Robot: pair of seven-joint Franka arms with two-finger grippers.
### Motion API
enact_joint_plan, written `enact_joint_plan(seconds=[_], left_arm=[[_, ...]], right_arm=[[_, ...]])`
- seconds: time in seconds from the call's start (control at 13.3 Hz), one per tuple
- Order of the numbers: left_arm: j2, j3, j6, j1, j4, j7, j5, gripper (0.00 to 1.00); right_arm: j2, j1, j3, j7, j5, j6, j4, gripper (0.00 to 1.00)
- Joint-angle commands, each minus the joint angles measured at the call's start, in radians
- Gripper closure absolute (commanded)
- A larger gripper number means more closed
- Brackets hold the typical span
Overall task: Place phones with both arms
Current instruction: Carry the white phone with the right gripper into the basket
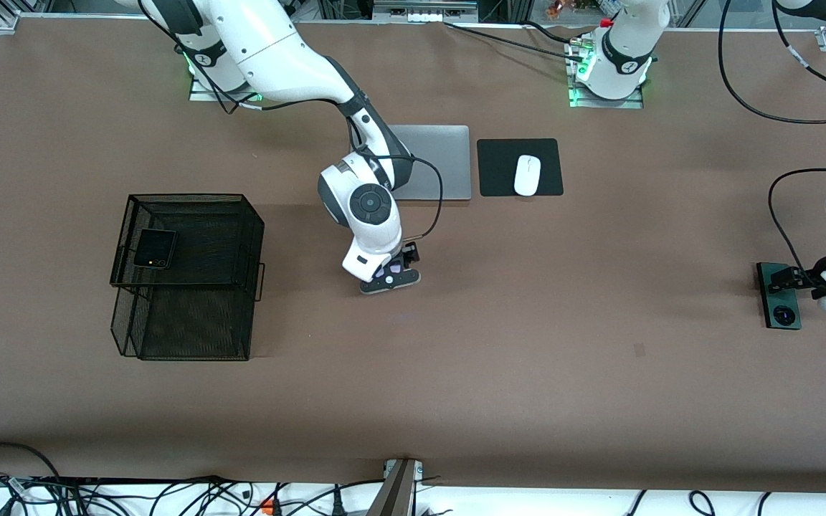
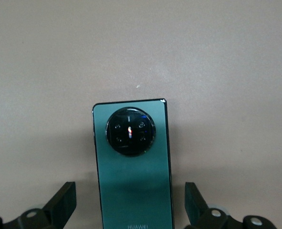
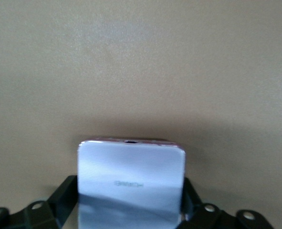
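On the brown table, toward the right arm's end, stands a black wire basket; the black flip phone lies on its upper tier, at the corner nearest that end. Near the middle of the table the right gripper is down at the surface, its fingers on both sides of the lilac-white phone, starting to close on it. The phone's pale face shows only as small patches between the black fingers in the front view. Just above it in that view, nearer the robots' bases, lie the silver laptop and, beside it, a black mouse pad carrying the white mouse. At the table edge by the left arm's end the dark green phone lies flat, its round camera ring facing up. The left gripper sits low over it, fingers spread wide on either side and clear of the phone's edges, not yet grasping it.
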Motion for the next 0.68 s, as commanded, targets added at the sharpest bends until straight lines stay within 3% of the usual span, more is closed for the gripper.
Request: enact_joint_plan(seconds=[0.0,0.15,0.3,0.45,0.6], left_arm=[[0.019,-0.011,0.045,0.010,0.001,0.019,-0.052,0.00],[0.024,-0.011,0.055,0.011,0.001,0.019,-0.065,0.00],[0.033,-0.011,0.075,0.015,0.001,0.008,-0.077,0.00],[0.050,-0.011,0.101,0.018,-0.001,0.008,-0.094,0.00],[0.064,-0.011,0.118,0.018,-0.001,0.003,-0.116,0.00]], right_arm=[[0.004,0.006,-0.005,-0.005,0.004,0.019,-0.003,0.94],[-0.022,0.006,-0.026,-0.005,0.004,-0.007,-0.003,1.00],[-0.120,0.006,-0.089,0.000,0.005,-0.154,-0.002,1.00],[-0.230,0.006,-0.178,0.000,0.005,-0.309,-0.005,1.00],[-0.296,0.004,-0.287,-0.020,0.002,-0.368,-0.005,1.00]])
